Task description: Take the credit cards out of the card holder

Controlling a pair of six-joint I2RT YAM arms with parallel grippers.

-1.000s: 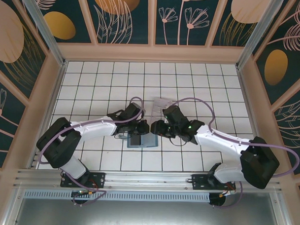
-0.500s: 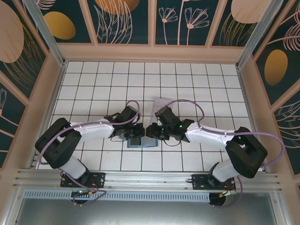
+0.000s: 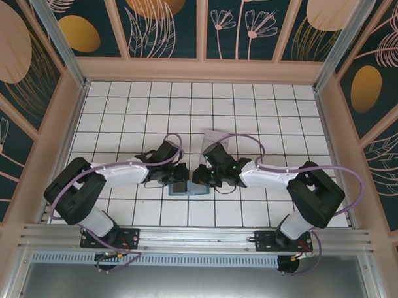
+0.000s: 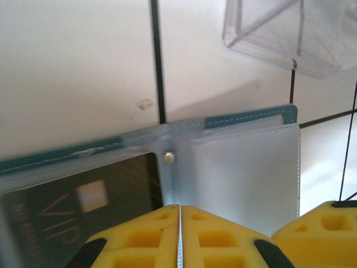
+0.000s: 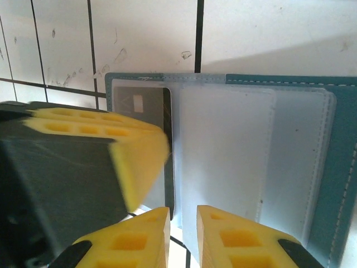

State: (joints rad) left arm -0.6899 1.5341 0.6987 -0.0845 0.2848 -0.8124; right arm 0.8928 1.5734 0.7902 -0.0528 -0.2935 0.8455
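The teal card holder (image 3: 184,187) lies open on the tiles between both grippers. In the left wrist view its grey-blue inside (image 4: 245,173) shows, with the black card (image 4: 78,206) in the left clear pocket. My left gripper (image 4: 179,223) is shut, its yellow tips together over the middle seam below a rivet. In the right wrist view my right gripper (image 5: 183,223) stands narrowly open at the holder's near edge, astride the rim of a pale sleeve (image 5: 223,151). The black card (image 5: 146,103) lies beside it. I cannot tell a pale card from its sleeve.
A clear plastic tray (image 3: 216,138) sits just beyond the holder, also at the top right of the left wrist view (image 4: 284,33). The left gripper's yellow finger (image 5: 111,139) crowds the right wrist view. Wooden walls ring the tiled floor (image 3: 122,107).
My right arm has folded in and its gripper has slid left and down onto the holder's right side. The left gripper has also shifted a little left and down.
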